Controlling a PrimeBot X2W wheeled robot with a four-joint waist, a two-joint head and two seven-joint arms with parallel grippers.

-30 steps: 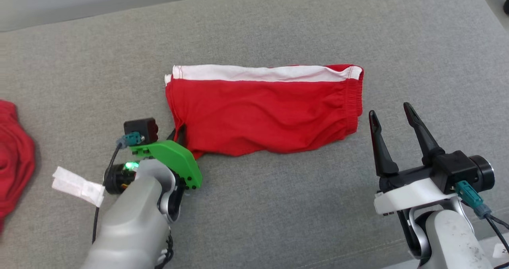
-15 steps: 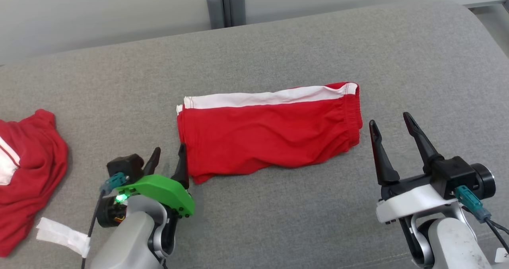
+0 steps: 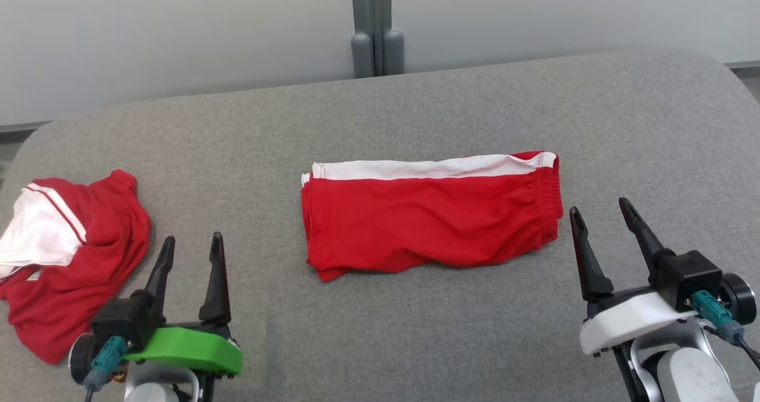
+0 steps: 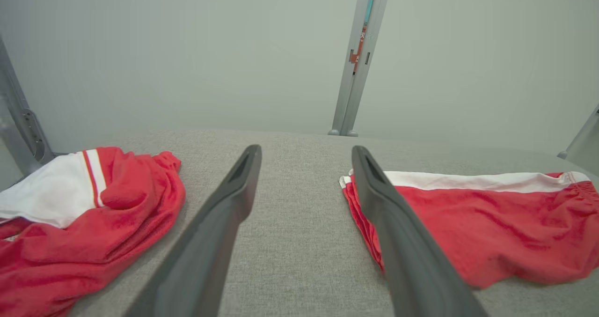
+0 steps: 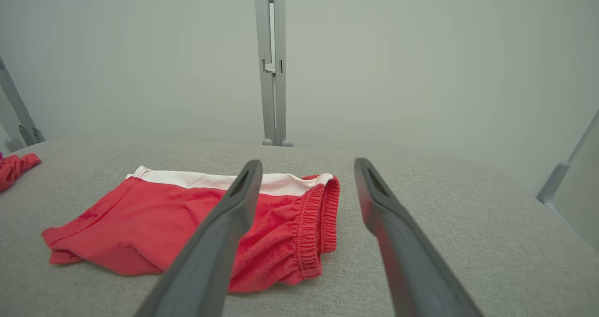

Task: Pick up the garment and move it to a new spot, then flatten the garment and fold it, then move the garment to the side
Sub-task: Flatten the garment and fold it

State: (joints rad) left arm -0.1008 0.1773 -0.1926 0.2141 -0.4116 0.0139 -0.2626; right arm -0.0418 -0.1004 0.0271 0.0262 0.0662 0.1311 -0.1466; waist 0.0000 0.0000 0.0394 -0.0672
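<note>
In the head view, the garment [image 3: 89, 253] lies bunched in a red heap with a white, red-striped panel on top. It sits at the far left of the grey cushion [image 3: 380, 111]. The left gripper [image 3: 193, 239] is just to its right, with its fingers spread wide and holding nothing. A pair of folded red shorts [image 3: 427, 224] lies flat mid-cushion, and the right gripper [image 3: 598, 207] stands near the waistband end, equally wide and empty.

In the left wrist view, the left gripper [image 4: 306, 149] has its fingers splayed over bare cushion, with the garment [image 4: 93, 232] to one side and the shorts [image 4: 491, 223] to the other.

In the right wrist view, the right gripper [image 5: 307, 162] is parted wide, and the shorts [image 5: 164, 218] lie behind its left finger.
</note>
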